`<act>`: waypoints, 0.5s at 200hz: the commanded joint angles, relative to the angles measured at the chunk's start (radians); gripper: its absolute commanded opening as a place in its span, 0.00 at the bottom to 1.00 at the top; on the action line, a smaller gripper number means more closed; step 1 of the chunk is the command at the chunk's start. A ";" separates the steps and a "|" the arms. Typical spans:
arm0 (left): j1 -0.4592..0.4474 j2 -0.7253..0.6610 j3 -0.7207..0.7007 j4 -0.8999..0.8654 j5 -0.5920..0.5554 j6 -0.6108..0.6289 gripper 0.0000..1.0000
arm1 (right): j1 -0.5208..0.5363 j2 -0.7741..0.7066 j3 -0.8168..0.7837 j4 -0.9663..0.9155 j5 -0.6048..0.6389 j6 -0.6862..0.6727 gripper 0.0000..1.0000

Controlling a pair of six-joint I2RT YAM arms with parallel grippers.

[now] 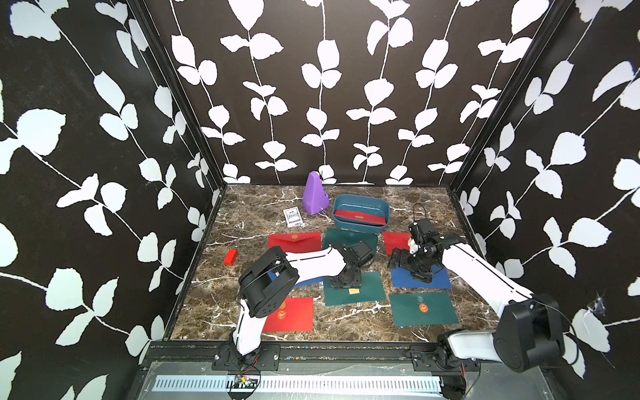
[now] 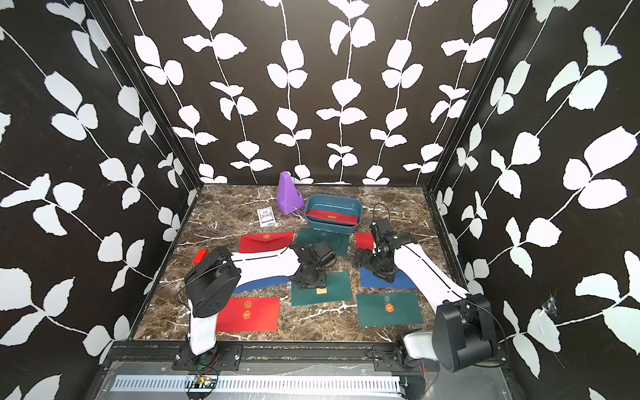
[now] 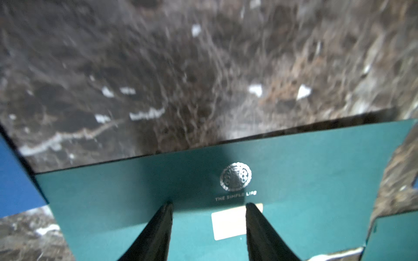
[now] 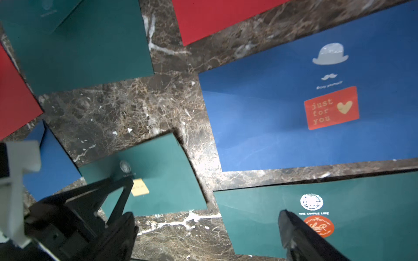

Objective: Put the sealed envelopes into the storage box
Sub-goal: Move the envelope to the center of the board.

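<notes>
Success hinges on the half-open, empty left claw (image 3: pixel 209 204) pinching an edge of the pale-stickered green envelope (image 3: pixel 316 169) in front of the storage box (image 1: pixel 360 227), while the right claw (image 4: pixel 206 213) hangs wide open.

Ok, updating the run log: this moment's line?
left gripper open over green envelope | right gripper open, empty | storage box: red envelope

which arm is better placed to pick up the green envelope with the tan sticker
Left. The left tool sits over that green envelope, fingers astride the tan sticker. The right tool hangs open off to the side, by the blue envelope.
</notes>
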 commanded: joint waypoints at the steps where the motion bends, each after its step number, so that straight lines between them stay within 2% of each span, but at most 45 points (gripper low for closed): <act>1: 0.024 0.046 -0.017 0.027 -0.008 -0.048 0.55 | 0.025 -0.024 -0.036 0.011 -0.058 0.025 0.97; 37: 0.031 -0.088 -0.001 0.072 0.017 -0.082 0.56 | 0.140 -0.011 -0.084 0.101 -0.085 0.140 0.92; 66: 0.046 -0.167 0.065 -0.033 -0.029 -0.035 0.57 | 0.225 -0.032 -0.130 0.171 -0.068 0.277 0.87; 100: 0.083 -0.220 0.026 -0.048 -0.047 -0.002 0.57 | 0.279 -0.065 -0.260 0.379 -0.047 0.472 0.79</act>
